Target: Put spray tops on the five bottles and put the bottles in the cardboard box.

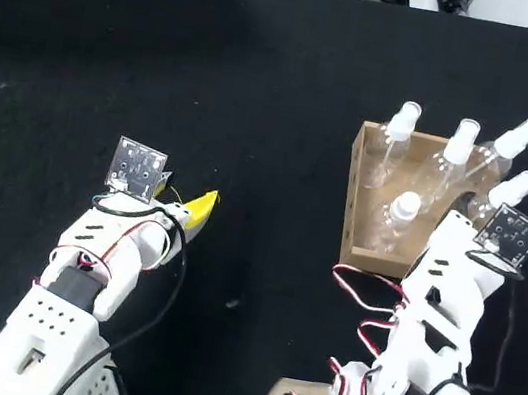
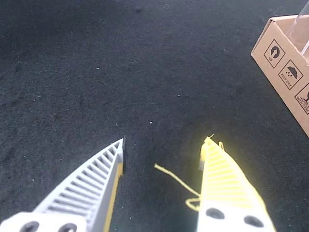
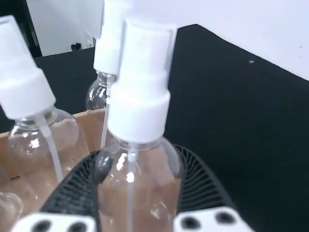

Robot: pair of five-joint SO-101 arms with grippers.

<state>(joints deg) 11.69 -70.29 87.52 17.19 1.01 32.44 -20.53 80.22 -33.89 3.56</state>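
My right gripper is clamped on a clear bottle. The black fingers hug its body from both sides, and its white spray top rises just above them. The bottle sits within the walls of the cardboard box. I cannot tell whether its base rests on the box floor. Four other bottles, each capped with a spray top, stand in the box just beyond my fingertips and to one side of them.

My left gripper hangs over the black table with its fingers spread apart and nothing between them. A loose yellow thread trails from the yellow finger. The box lies well off toward my right arm's side, ahead of that finger.
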